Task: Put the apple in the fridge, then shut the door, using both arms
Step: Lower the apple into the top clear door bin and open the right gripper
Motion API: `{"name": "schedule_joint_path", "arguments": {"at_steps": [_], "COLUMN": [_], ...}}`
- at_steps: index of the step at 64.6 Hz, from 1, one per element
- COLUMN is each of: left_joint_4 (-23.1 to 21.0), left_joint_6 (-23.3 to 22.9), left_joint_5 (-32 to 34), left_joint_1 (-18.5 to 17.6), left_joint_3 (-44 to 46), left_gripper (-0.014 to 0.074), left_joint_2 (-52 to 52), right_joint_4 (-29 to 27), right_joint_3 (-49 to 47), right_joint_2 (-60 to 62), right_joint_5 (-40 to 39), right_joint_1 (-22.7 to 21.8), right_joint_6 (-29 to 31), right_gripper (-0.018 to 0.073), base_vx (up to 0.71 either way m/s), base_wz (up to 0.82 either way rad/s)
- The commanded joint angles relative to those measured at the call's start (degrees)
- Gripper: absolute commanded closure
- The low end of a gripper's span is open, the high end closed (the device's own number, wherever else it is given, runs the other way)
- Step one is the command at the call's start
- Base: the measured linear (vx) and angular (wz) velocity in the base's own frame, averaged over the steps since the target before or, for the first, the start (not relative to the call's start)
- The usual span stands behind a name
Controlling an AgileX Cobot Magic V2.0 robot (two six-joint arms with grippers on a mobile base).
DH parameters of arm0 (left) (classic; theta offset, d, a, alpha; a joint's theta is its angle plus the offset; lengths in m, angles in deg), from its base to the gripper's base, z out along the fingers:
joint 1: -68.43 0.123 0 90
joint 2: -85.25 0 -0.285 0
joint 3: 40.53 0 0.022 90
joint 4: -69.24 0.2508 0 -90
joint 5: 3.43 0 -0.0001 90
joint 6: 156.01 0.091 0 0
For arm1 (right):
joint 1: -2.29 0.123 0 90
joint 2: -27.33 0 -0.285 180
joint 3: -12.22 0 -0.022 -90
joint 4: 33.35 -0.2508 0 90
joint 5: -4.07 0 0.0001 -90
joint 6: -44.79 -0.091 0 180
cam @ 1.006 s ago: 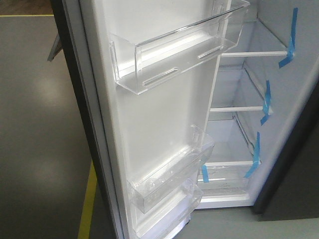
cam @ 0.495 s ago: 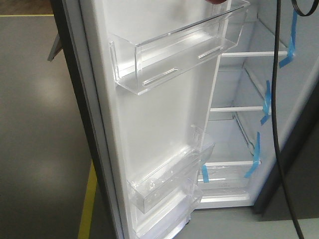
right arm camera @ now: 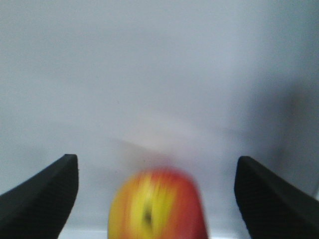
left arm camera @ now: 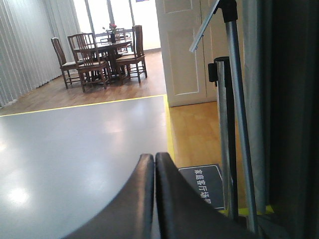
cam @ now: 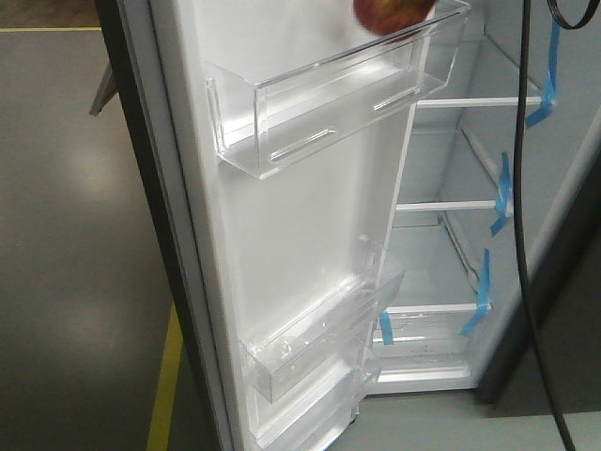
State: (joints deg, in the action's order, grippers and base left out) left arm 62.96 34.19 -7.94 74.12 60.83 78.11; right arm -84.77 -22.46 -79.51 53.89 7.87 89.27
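Now the right gripper [right arm camera: 157, 165], spread wide off the small round red-and-yellow apple [right arm camera: 157, 206], should pull straight back, while the left gripper [left arm camera: 154, 158] sits pressed shut.

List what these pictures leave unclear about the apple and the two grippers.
- Apple: the front view's top edge cuts it off; the right wrist view shows it blurred, so its support is unclear.
- Right gripper: outside the front view; only a cable shows.
- Left gripper: its view shows only the room; position by the fridge unknown.
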Motion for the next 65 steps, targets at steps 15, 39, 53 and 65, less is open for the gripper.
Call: {"name": "schedule_joint_path", "arguments": {"at_steps": [15,39,53,65], "left_joint_4": [-1.83,-5.09,-12.71,-18.11], "left_joint_6": [-0.61,-0.61,-6.10,-11.72], "left_joint_5": [6.37,11.07,13.52,13.46], "left_joint_1": [0.06,0.06,0.06,0.06], "left_joint_3": [-1.60,-1.19,-1.19,-1.19], "left_gripper": [0.0601,0.0601,0.0601,0.0601], "left_joint_2": [0.91,0.91,0.91,0.91], "right_joint_4": [-2.92,-2.35,0.07,8.96], "right_joint_3": [-1.85,-1.85,-1.69,-1.69], "right_joint_2": [3.18,10.80,15.05,18.10], "right_joint_5": [-3.46,0.70,4.92,10.84], "right_joint_1": [-0.23,-0.30,-0.30,-0.25], "right_joint_6": [0.02,-1.92,-3.67,-9.67], "right_gripper": [-0.0038,0.0426,0.0563,0.0563], "base_vx": [0.00,0.00,0.00,0.00], "base_wz": [0.00,0.00,0.00,0.00]}}
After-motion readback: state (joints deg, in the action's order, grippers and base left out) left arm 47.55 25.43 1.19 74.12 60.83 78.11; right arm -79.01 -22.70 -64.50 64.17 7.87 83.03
